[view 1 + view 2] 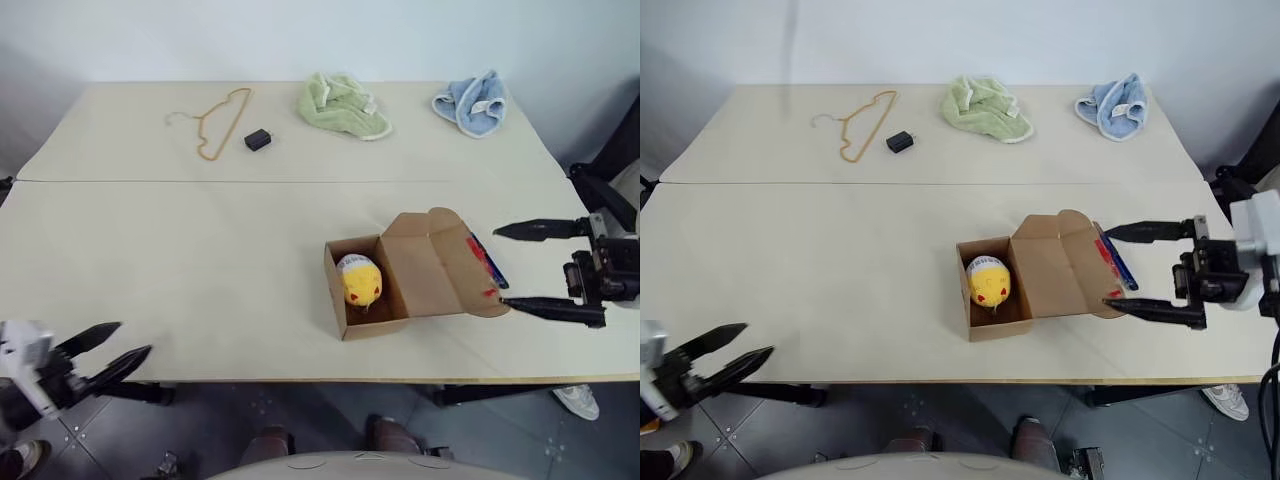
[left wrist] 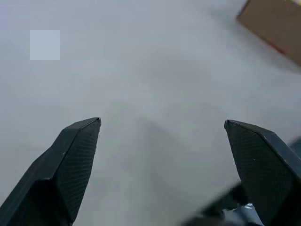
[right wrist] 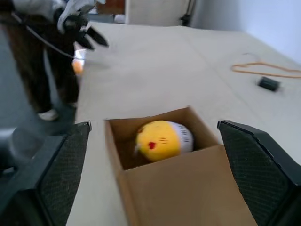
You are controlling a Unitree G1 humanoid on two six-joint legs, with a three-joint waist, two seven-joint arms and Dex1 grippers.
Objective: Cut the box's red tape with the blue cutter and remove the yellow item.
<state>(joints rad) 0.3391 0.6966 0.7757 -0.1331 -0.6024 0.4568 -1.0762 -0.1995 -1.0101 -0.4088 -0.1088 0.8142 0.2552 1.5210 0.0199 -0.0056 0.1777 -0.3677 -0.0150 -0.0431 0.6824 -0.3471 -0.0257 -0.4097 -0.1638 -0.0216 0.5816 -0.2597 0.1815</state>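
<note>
A small brown cardboard box [image 1: 372,290] sits open on the pale surface [image 1: 200,260], holding a round yellow plush ball [image 1: 362,281], likely light, soft and best pinched around its middle, while the right gripper [image 1: 1145,268] beside the flap and the left gripper [image 1: 108,350] far off both gape empty.

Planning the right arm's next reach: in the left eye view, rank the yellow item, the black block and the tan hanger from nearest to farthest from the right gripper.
From the right gripper:
1. Yellow item, inside the open box.
2. Black block, far side of the table.
3. Tan hanger, just beyond the block, farther left.
</note>
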